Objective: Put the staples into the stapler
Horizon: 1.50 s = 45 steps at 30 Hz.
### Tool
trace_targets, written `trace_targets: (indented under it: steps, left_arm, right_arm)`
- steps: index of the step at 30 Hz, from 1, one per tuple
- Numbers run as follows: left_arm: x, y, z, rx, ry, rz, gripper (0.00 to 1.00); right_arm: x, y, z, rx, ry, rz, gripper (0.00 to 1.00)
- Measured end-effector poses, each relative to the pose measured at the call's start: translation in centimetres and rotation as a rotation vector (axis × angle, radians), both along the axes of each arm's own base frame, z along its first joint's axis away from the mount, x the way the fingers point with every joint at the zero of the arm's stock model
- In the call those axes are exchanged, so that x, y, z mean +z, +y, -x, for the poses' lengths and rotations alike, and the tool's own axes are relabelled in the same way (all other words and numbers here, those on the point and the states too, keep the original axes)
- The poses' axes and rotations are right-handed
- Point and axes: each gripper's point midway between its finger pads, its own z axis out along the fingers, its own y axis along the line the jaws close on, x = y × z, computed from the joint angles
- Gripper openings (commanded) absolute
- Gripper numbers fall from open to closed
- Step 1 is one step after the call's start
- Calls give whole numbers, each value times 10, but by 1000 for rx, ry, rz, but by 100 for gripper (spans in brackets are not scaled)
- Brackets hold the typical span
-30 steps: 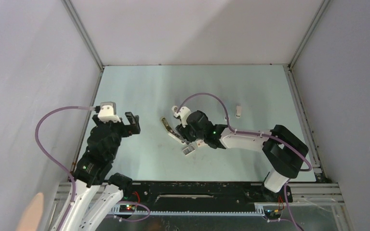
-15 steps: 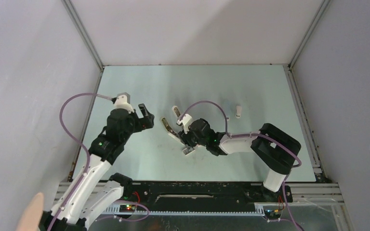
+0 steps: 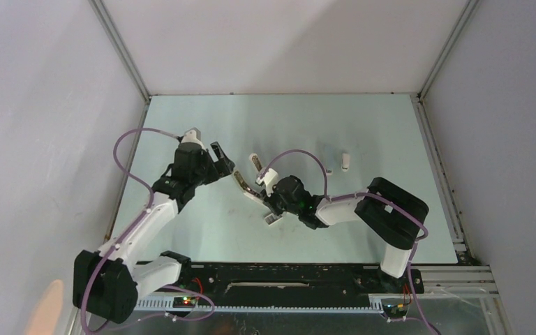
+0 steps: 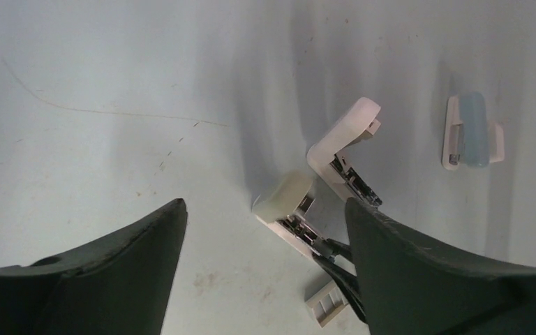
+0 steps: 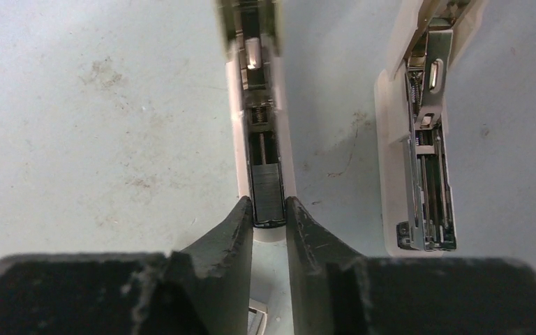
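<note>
Staples [image 5: 268, 192] sit in stapler, its front end pinched in right jaws; left jaws hover apart.

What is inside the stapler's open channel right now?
A grey strip of staples lies in the stapler channel, with the spring beyond it. The right claw pinches the stapler's near end.

Pale mint-green flat tabletop [image 3: 363, 125], scuffed and smudged, with a thin hairline scratch [image 4: 112, 114] showing in the left wrist view. It is boxed in by a plain white matte back wall panel [image 3: 279, 42], left wall panel [image 3: 42, 139] and right wall panel [image 3: 509, 139], with silver aluminium frame struts [image 3: 120, 50] at the back corners. Black metal rail [image 3: 286, 269] along the near edge; light even, shadows soft.
</note>
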Motion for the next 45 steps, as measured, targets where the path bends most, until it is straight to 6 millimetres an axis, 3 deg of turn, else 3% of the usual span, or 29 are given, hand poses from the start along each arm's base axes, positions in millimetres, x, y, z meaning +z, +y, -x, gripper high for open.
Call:
trace_targets:
  steps: [5, 13, 26, 35, 45]
  left_arm:
    - [-11, -11, -11, -25, 30, 63, 67]
    - [-21, -30, -23, -79, 43, 126, 54]
    - [-40, -33, -29, -80, 49, 133, 22]
    - [-37, -34, -15, -81, -23, 127, 22]
    - [-29, -69, 12, -119, -96, 120, 21]
  right_arm:
    - [-1, 1, 0, 6, -7, -7, 13]
    - [-1, 3, -2, 9, -20, -16, 11]
    - [-1, 5, -3, 9, -27, -26, 10]
    - [-1, 4, -2, 11, -36, -41, 10]
    - [0, 4, -1, 11, -41, -54, 10]
